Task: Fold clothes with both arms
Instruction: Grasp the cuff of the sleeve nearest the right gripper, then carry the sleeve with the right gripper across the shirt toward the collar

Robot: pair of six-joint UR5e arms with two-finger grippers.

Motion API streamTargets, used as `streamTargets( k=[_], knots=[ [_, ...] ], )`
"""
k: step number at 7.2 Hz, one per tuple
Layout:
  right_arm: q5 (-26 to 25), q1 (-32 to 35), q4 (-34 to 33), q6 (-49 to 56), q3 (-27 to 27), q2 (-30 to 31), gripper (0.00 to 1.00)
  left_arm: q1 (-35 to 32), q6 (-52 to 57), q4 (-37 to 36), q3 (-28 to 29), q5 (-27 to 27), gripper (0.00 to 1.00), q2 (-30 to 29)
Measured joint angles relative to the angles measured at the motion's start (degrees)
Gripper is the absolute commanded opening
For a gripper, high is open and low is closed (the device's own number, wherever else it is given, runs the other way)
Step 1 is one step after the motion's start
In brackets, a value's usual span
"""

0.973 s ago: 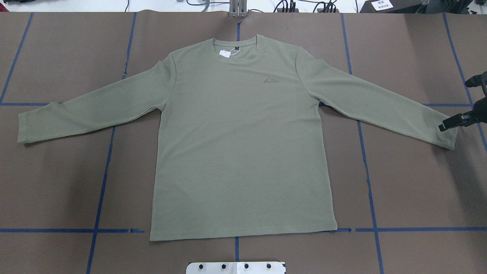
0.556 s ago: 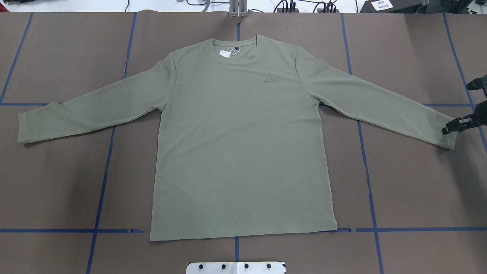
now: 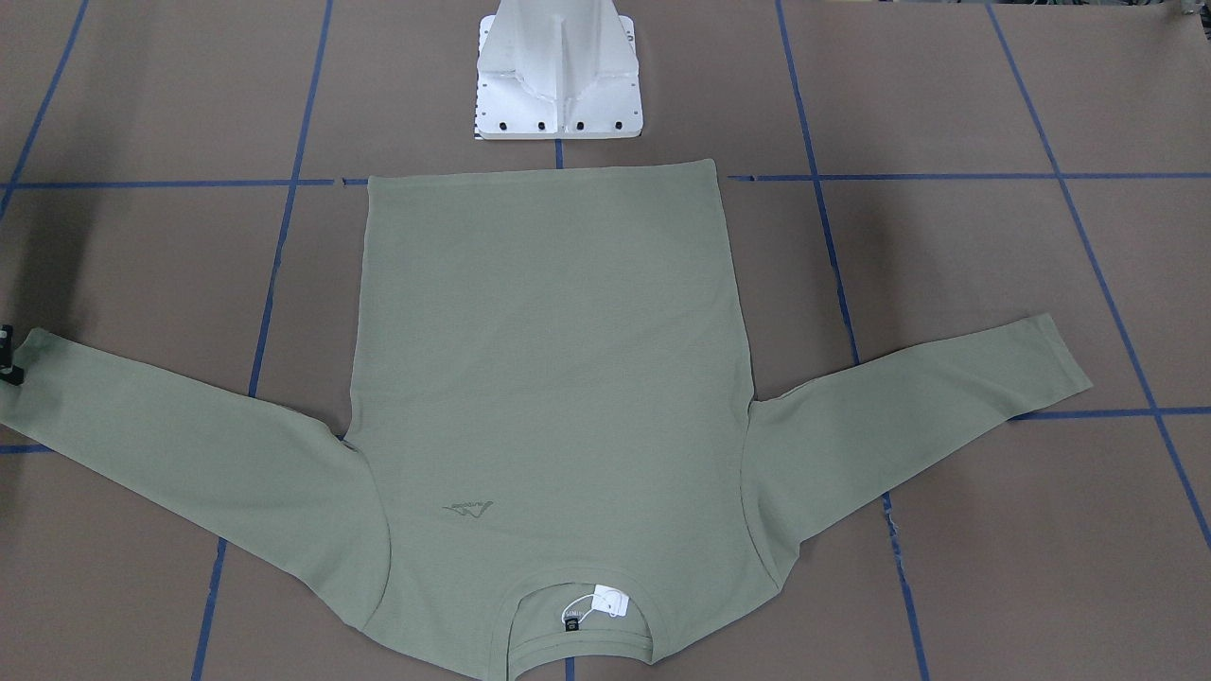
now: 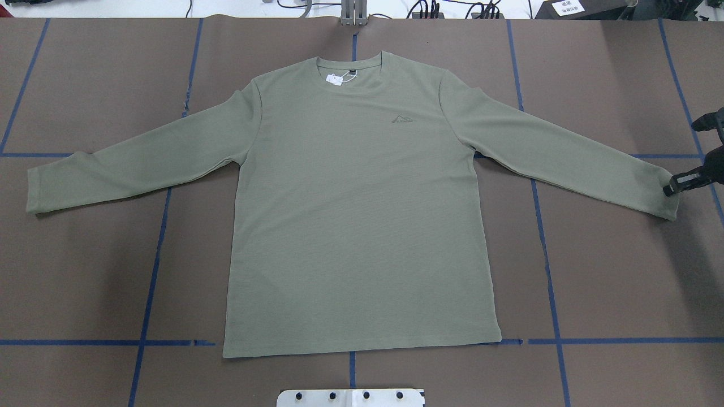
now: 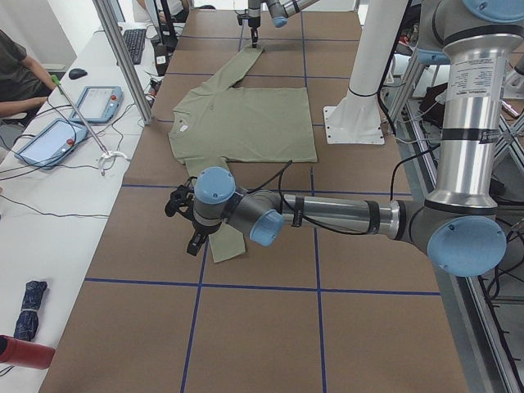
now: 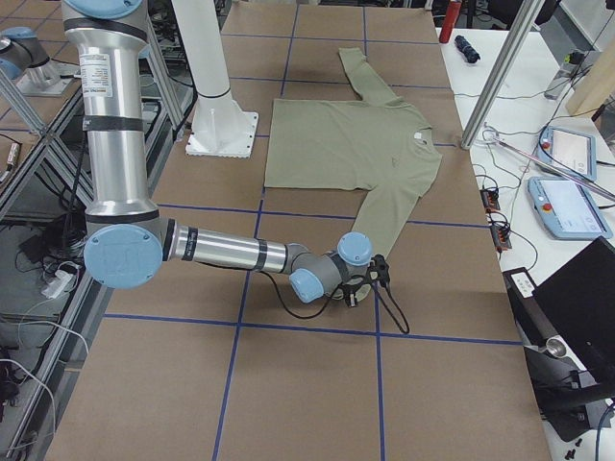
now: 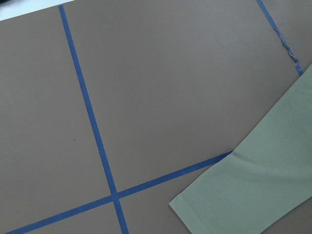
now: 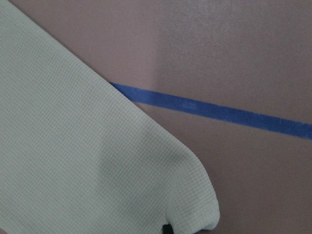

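A sage-green long-sleeved shirt (image 4: 362,226) lies flat and face up in the middle of the brown-covered table (image 4: 85,271). Its sleeves are spread wide across the blue tape lines (image 4: 150,271), and its hem is toward the robot's white pedestal (image 3: 558,85).

The overhead and front-facing views pick out the chest logo (image 4: 403,119) and the white paper tag (image 4: 335,79) at the neck, details too small to make out from the table's ends.

The right tool (image 4: 684,181) shows overhead only at the frame's edge, one black finger (image 4: 674,187) reaching over the right-side cuff (image 4: 662,203). The tool is closing on the cloth. Its wrist camera gives that cuff close up, the rounded corner lying beside a tape line.

The left tool (image 5: 187,221) appears only from the camera at the table's left end, raised and just beside the left-side cuff (image 5: 223,250). It is empty, but whether it is open or closed cannot be told. The left wrist camera shows that cuff flat on the table near a tape crossing.

Only the end views take in the right arm (image 6: 231,254) and left arm (image 5: 344,217) at full stretch, along with a white side table (image 5: 49,213) carrying tablets (image 5: 97,102), where a person (image 5: 16,70) sits.
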State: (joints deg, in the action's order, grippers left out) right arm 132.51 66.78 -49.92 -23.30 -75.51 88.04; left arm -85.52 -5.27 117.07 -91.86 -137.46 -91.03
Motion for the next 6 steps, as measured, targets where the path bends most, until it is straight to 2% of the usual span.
streamTargets(
  k=[1,3,6],
  knots=[
    [0.3,0.0,0.1,-0.1,-1.2,0.0,0.00,0.0,0.0,0.0,0.0,0.0,1.00,0.0],
    [4.3,0.1,0.0,-0.6,-4.3,-1.2,0.00,0.0,0.0,0.0,-0.1,0.0,1.00,-0.1],
    [7.7,-0.6,-6.1,-4.0,-5.4,-11.4,0.00,0.0,-0.1,0.0,-0.1,0.0,1.00,-0.1]
  ],
)
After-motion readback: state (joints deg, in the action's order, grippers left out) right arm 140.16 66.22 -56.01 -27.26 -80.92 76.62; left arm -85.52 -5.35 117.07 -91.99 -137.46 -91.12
